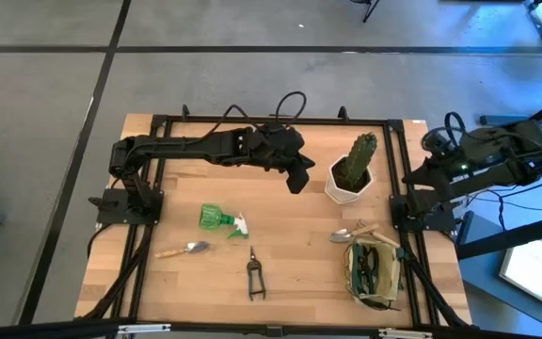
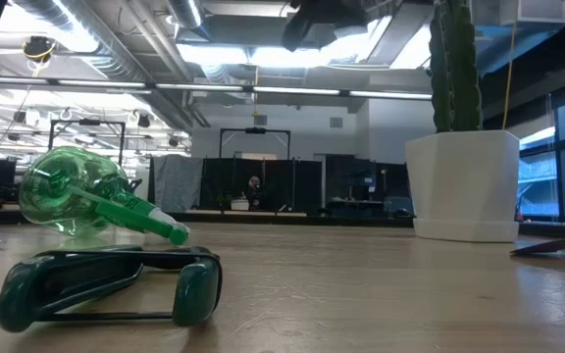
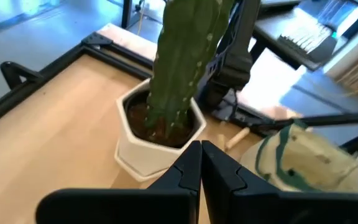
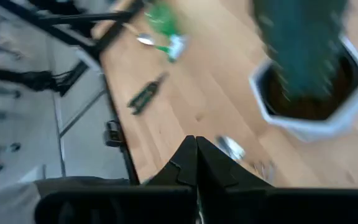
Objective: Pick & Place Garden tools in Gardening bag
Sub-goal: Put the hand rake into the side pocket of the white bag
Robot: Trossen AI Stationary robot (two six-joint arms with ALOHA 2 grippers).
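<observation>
**Both grippers closed and empty, tools spread across the table**

The left gripper (image 1: pixel 298 179) hangs above the table (image 1: pixel 280 273) just beside the cactus (image 1: pixel 361 155) in its white pot (image 1: pixel 348 191), its fingers (image 3: pixel 191 168) pressed together with nothing between them. The right gripper (image 4: pixel 196 163) is also closed and empty; its arm is folded back at the right edge of the table, past the frame rail, and from its wrist view it looks down over the pot and the tools

The gardening bag (image 1: pixel 373 271) sits near the front right corner of the table, well apart from the left gripper and nearer to the right arm. A pair of pruning shears (image 1: pixel 375 266) shows inside it. A trowel (image 1: pixel 358 232) with a wooden handle lies just behind the bag, between it and the pot

The green spray bottle (image 1: pixel 222 219) lies on its side towards the middle left of the table, in front of the left arm. A second trowel (image 1: pixel 183 250) lies just in front of the bottle and to its left. Another pair of pruning shears (image 1: pixel 255 274) lies flat near the front middle, between that trowel and the bag. In the low view these shears lie closest to the camera, with the bottle behind them
</observation>
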